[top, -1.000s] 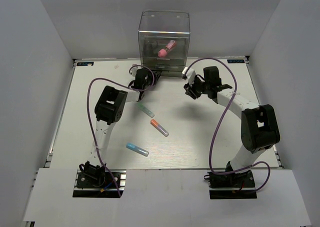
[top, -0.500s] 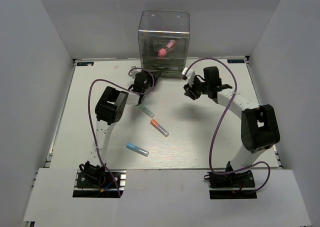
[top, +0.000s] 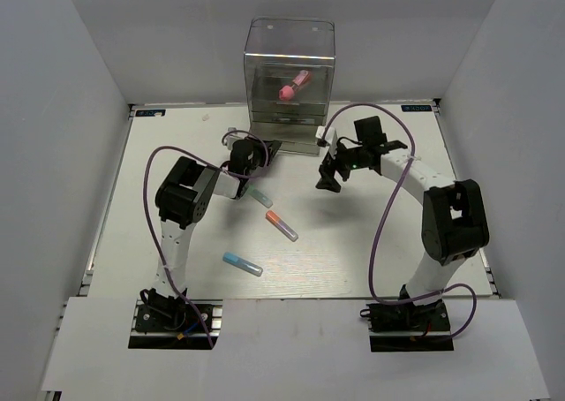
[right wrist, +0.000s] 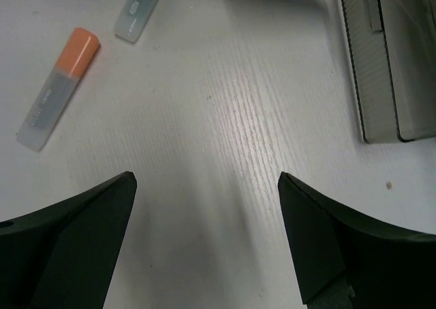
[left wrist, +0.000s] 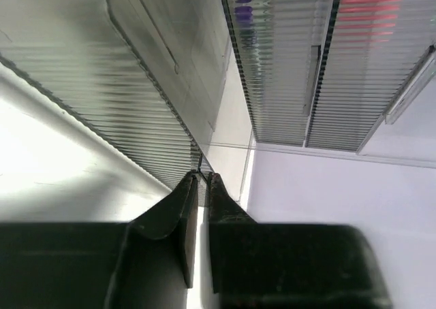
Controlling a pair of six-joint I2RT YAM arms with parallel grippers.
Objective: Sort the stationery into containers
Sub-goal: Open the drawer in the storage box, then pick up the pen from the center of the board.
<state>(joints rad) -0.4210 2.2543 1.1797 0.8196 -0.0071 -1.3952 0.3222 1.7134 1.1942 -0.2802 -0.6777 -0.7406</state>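
Observation:
The containers are one clear box of drawers (top: pixel 291 65) at the back, with a pink marker (top: pixel 293 85) inside. Its bottom drawer (right wrist: pixel 381 64) sticks out over the table. My left gripper (top: pixel 265 147) is at that drawer's left front corner. In the left wrist view its jaws (left wrist: pixel 202 180) are nearly together, pinching the ribbed drawer's thin edge (left wrist: pixel 199 163). My right gripper (top: pixel 329 173) hangs wide open over bare table (right wrist: pixel 208 180), holding nothing. The stationery on the table is a green-capped marker (top: pixel 258 194), an orange-capped marker (top: pixel 282 225) (right wrist: pixel 58 88) and a blue-capped marker (top: pixel 242 263).
White walls close in the table on the left, right and back. Purple cables (top: pixel 380 233) loop over both arms. The three loose markers lie between the two arms.
My right gripper has opened wide and swung down and left, away from the box. My left arm's elbow has shifted left while its gripper came forward with the drawer corner.

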